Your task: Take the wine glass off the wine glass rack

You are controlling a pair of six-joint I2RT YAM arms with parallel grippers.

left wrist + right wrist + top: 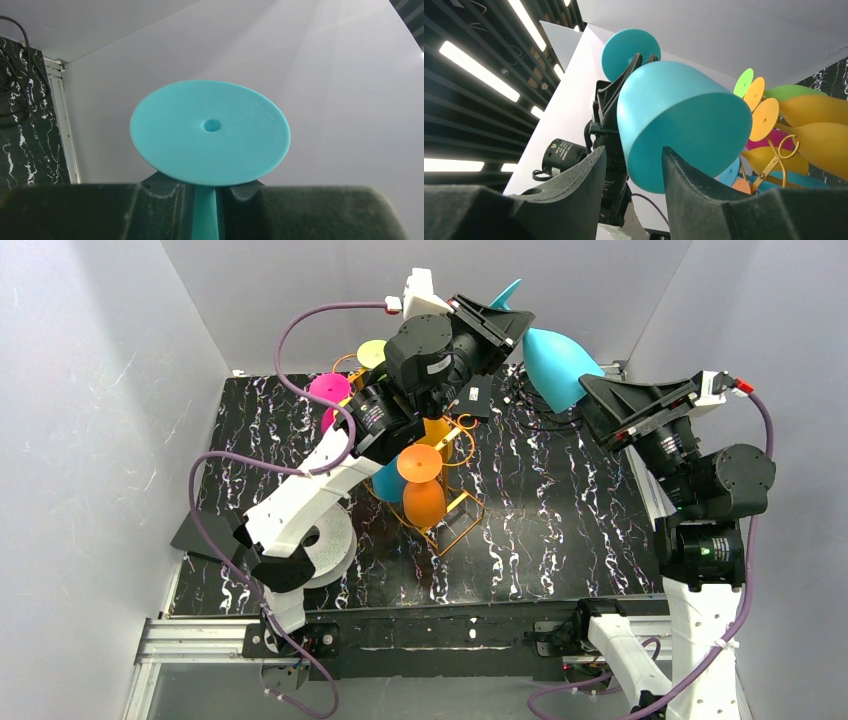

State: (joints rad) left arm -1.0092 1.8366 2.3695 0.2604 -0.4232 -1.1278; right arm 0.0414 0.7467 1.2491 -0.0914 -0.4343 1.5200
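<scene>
Nearest the arm bases, a white spool sits on the table, a black slab veined with white like marble. Just behind it stands the rack, thin orange-gold wire with curled loops on top. Smooth matte cups hang from it. An orange glass is at the front, showing a round flat foot over a tapered bowl. A pink glass hangs on the far left side.

Farther back and to the right, the teal glass is clear of the rack, held in the air over the rear of the table. It looks like opaque, matte plastic. The bowl is a smooth rounded cone and the stem is slim. The foot is a flat disc with a small dimple at its centre. The glass lies tilted, with the foot pointing at the back wall and the mouth facing right and down.

The left pincer is clamped on the stem just under the foot, with a dark finger on either side.

The right pincer has its black curved fingers spread. The mouth end of the bowl sits at the gap between them. I cannot tell whether they touch it.
</scene>
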